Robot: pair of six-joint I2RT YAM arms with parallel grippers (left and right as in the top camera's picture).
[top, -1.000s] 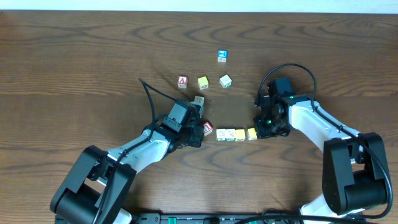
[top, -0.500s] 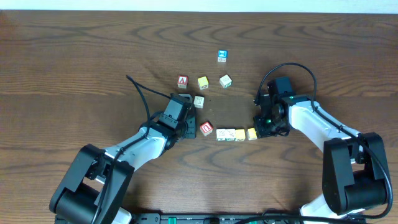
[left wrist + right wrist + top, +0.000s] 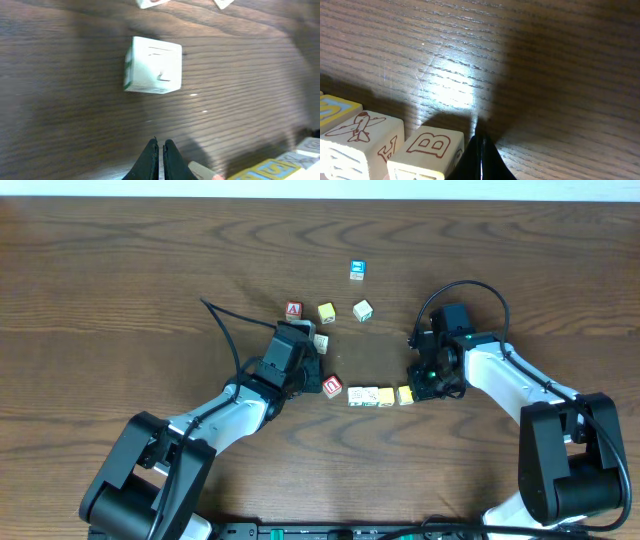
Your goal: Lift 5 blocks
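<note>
Blocks (image 3: 371, 395) in a row, left claw (image 3: 160, 143) clenched empty, right claw (image 3: 479, 139) clenched empty beside row's end

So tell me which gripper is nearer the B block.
Right. The right gripper is just beside the B block; the left gripper is off past the red U block, facing a cream block.

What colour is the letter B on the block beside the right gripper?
Reddish-brown, printed in outline on the block; clearest in the right wrist view.
</note>
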